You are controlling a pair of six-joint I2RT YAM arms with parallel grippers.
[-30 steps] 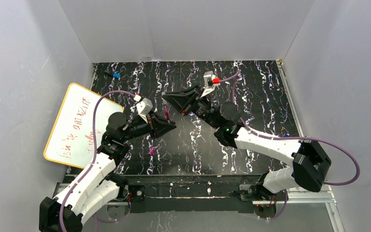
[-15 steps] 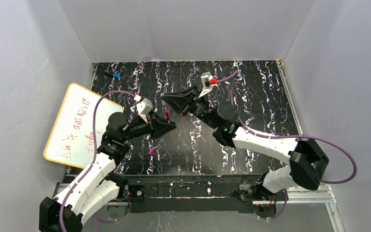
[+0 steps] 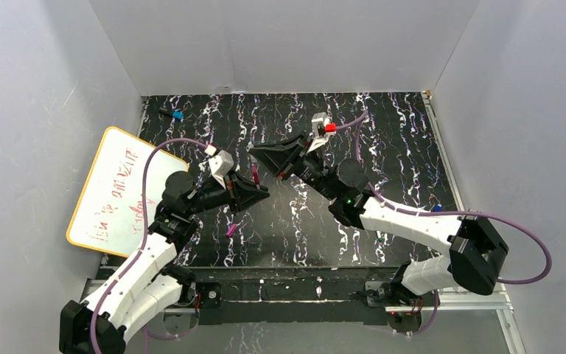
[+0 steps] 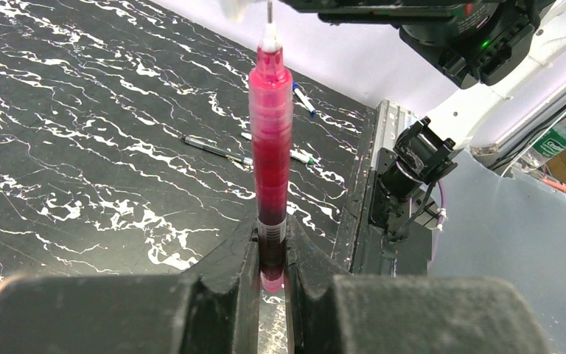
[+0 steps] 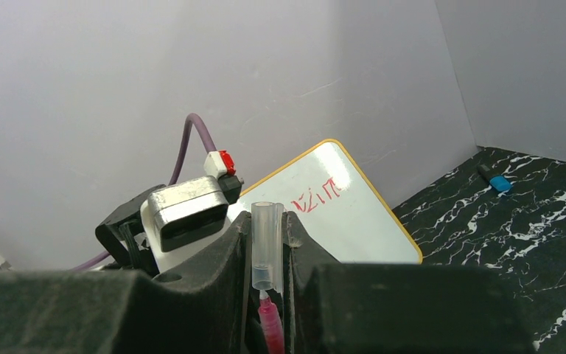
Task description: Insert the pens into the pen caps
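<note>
A magenta pen [image 4: 271, 147] stands upright between the fingers of my left gripper [image 4: 271, 251], which is shut on its lower end. In the top view this pen [image 3: 254, 173] points up from the left gripper [image 3: 256, 188] toward the right gripper [image 3: 255, 152]. My right gripper [image 5: 267, 236] is shut on a translucent greyish pen cap [image 5: 267, 243]. The pen's white tip [image 5: 264, 296] sits right at the cap's lower mouth. A magenta pen cap [image 3: 230, 231] lies on the table below the left gripper.
A whiteboard [image 3: 114, 192] with red writing leans at the left. A blue-tipped black object [image 3: 176, 115] lies at the far left corner. A dark pen [image 4: 214, 150] and a white pen with a green end [image 4: 295, 156] lie near the right arm's base.
The right gripper with the cap drifted slightly left, then back right. The left gripper and its pen have barely moved.
</note>
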